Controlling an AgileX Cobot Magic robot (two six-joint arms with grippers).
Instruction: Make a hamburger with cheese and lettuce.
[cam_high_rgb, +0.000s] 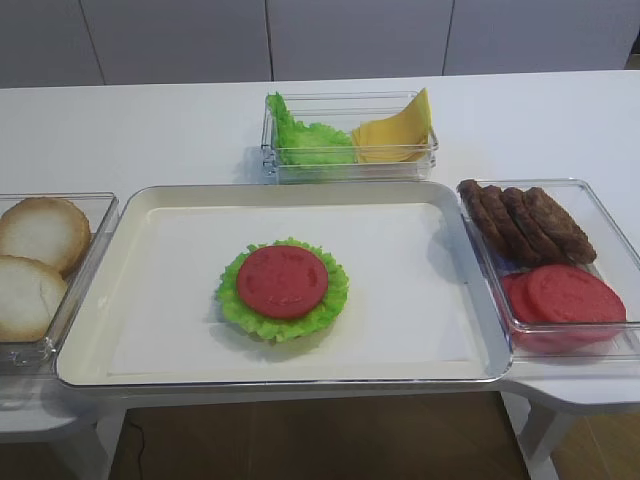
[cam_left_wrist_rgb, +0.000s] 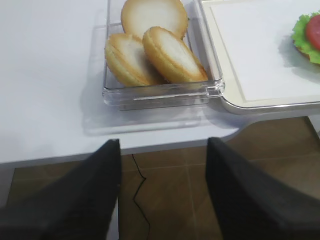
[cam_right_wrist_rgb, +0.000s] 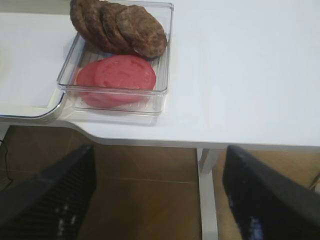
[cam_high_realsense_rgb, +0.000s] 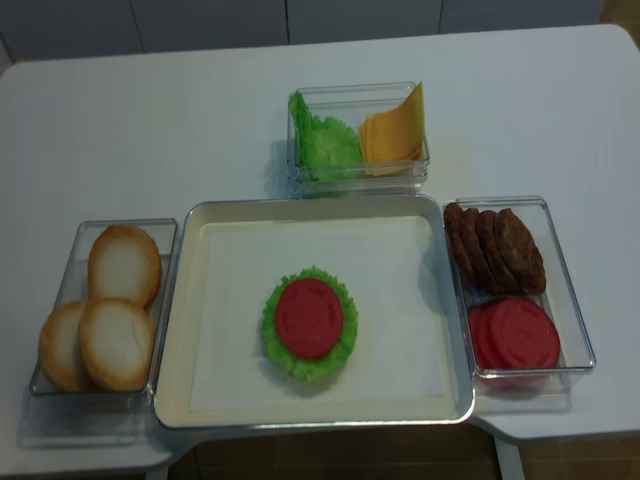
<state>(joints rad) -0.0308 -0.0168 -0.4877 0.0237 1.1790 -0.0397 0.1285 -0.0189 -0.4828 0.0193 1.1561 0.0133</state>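
White counter surface carries a cream tray (cam_high_rgb: 150, 300) at the middle of the front edge, and the hamburger (cam_high_rgb: 283, 288) sits at the tray's centre: a green lettuce leaf over a bun base with a red tomato disc on top, nothing above that. My cheese (cam_high_rgb: 397, 132) and spare lettuce (cam_high_rgb: 305, 140) share a clear bin (cam_high_rgb: 350, 165) just behind the tray, toward the rear edge. Bun halves (cam_high_realsense_rgb: 105, 310) fill a bin at the front-left corner; brown patties (cam_right_wrist_rgb: 117, 25) and tomato slices (cam_right_wrist_rgb: 117, 80) fill a bin at the front-right corner. My left gripper (cam_left_wrist_rgb: 162, 195) and right gripper (cam_right_wrist_rgb: 157, 195) hang off the front edge over the floor, the left with jaws part open, the right with jaws wide apart, both empty. Judged risk: the cheese slices lean stacked together, so a pinch may lift several at once. A reach over the tray could also brush the loose tomato disc off its leaf.
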